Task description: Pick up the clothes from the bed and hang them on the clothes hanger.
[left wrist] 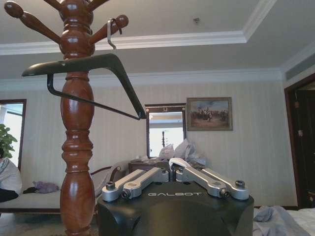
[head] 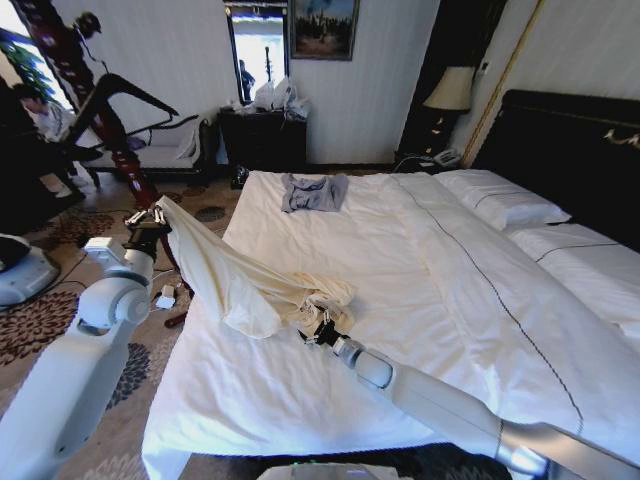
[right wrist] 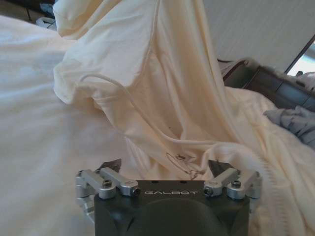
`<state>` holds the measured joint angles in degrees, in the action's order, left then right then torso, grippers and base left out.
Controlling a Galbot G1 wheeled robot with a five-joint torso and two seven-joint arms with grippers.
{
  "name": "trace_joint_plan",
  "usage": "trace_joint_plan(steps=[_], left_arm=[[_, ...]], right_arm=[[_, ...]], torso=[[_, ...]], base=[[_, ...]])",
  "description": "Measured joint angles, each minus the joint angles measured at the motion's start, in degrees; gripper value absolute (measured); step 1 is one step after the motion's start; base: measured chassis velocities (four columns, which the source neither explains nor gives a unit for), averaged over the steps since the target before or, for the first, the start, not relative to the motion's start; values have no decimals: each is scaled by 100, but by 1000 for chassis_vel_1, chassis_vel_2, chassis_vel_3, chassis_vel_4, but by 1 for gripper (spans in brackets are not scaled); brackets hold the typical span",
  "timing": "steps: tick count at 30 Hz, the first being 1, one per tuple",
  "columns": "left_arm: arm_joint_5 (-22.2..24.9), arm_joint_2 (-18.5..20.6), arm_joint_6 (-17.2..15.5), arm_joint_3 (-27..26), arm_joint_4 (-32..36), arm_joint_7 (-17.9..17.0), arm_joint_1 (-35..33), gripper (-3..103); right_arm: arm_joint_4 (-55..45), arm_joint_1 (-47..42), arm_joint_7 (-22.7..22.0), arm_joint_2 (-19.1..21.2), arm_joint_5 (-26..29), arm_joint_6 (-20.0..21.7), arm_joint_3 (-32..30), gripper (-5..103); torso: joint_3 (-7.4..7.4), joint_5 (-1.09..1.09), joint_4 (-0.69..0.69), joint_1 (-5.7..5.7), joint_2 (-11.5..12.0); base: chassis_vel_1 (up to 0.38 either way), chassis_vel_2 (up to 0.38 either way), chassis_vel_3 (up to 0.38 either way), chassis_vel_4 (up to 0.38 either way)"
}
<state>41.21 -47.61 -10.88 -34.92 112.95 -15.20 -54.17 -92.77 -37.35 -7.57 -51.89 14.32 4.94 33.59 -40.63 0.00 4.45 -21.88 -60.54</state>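
Our left gripper is raised off the near-left side of the wide white-sheeted bed, its fingers pinched shut on one end of the cream, thin, long-sleeved garment; in the left wrist view a small fold of pale cloth sits between the closed fingertips. We judge that we hold it high so the fabric lifts clear of the sheets and can be carried up toward the slim black triangular hanger, which hangs by its silver wire hook from a peg of the dark-red turned wooden post, above and just ahead of this gripper.

The garment slopes down from there to a bunched heap lying on the bed. Our right gripper sits low at that heap, its fingers spread wide and holding nothing, the cloth just in front of them; we take it as placed to gather the lower end.

The hanger's two ends show on either side of the post. The garment's sleeves and collar are lost in the folds, so we cannot tell which part is gripped. A small blue-grey garment lies further up the bed
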Motion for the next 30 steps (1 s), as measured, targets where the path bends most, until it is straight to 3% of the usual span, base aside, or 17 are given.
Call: trace_joint_plan(steps=[2,4,5,8,10,11,14,16,17,19,25,30], left_arm=[[78,22,-15,-18,25,-28,1,2],[107,33,-23,-21,34,-41,3,2],[126,40,-29,-23,40,-51,6,2],[182,53,-48,-23,62,-85,15,2],[194,53,-53,-23,66,-91,15,2],[209,53,-57,-23,73,-98,15,2],[242,53,-64,-35,93,-109,2,2],[249,53,-66,-40,94,-110,-1,2],[254,53,-70,-47,95,-111,-6,2],[255,53,-74,-51,94,-113,-9,2],[246,39,-76,-46,95,-116,-23,2],[228,19,-77,-55,95,-116,-60,2]], right_arm=[[0,12,-6,-37,-121,15,32,85],[21,7,-36,-52,-299,19,33,85],[39,1,-51,-60,-441,21,30,79],[189,-52,-147,-100,-1373,19,-143,63],[214,-56,-145,-97,-1550,19,-177,63],[230,-57,-133,-81,-1710,29,-201,58],[204,-48,-124,-9,-1734,140,-184,41],[183,-44,-116,9,-1695,148,-168,41],[123,-33,-95,47,-1585,151,-117,30],[7,-6,-38,108,-1346,160,-17,25],[-202,95,168,213,-1155,221,176,20],[-354,258,228,262,-955,438,378,33]], torso=[[0,0,0,0,0],[0,0,0,0,0],[0,0,-1,0,0],[0,0,1,0,0],[0,0,0,0,0],[0,0,0,0,0],[0,0,1,0,0],[0,0,1,0,0],[0,0,0,0,0],[0,0,0,0,0],[0,0,0,0,0],[0,0,0,0,0]], base=[[0,0,0,0],[0,0,0,0],[0,0,0,0],[0,0,0,0],[0,0,0,0],[0,0,0,0],[0,0,0,0],[0,0,0,0],[0,0,0,0],[0,0,0,0],[0,0,0,0],[0,0,0,0]])
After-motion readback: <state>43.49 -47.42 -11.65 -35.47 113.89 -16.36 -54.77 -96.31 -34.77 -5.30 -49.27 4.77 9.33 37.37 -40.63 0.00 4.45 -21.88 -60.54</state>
